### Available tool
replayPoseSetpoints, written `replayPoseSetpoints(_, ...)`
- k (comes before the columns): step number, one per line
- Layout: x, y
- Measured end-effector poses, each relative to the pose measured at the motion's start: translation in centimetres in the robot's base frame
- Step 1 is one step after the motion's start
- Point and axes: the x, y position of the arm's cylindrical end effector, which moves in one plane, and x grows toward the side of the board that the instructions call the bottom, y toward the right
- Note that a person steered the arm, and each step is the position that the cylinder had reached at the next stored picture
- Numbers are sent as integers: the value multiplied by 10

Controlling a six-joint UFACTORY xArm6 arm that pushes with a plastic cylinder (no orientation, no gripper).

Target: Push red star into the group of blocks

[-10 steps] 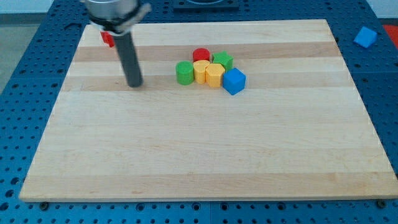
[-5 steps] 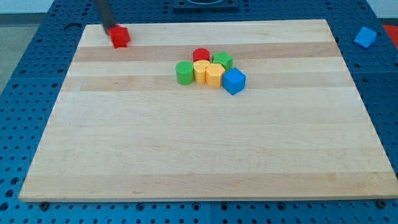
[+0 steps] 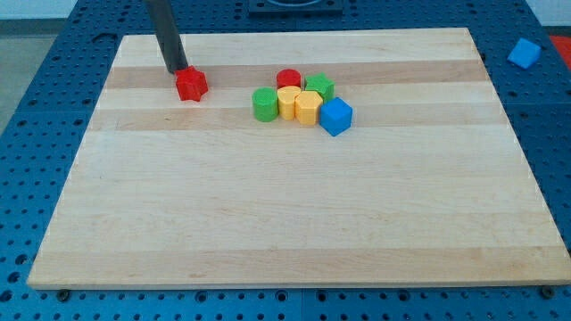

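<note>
The red star point(image 3: 191, 85) lies on the wooden board point(image 3: 285, 205) at the upper left. My tip point(image 3: 176, 70) touches its upper left side. To the star's right sits the group: a green cylinder point(image 3: 264, 104), a red cylinder point(image 3: 288, 78), a green star point(image 3: 319, 86), two yellow blocks point(image 3: 288, 101) point(image 3: 309, 109) and a blue cube point(image 3: 336, 116). A gap of about a block's width and a half separates the red star from the green cylinder.
Another blue block point(image 3: 525, 53) lies off the board on the blue perforated table at the view's upper right. The board's top edge runs a little above the rod's tip.
My tip went from right of the star up around to its upper left. It then pushed the red star down and to the right, closer to the group.
</note>
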Motion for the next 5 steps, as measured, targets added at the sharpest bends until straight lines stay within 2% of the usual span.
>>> replayPoseSetpoints(1, 9, 42)
replayPoseSetpoints(5, 54, -43)
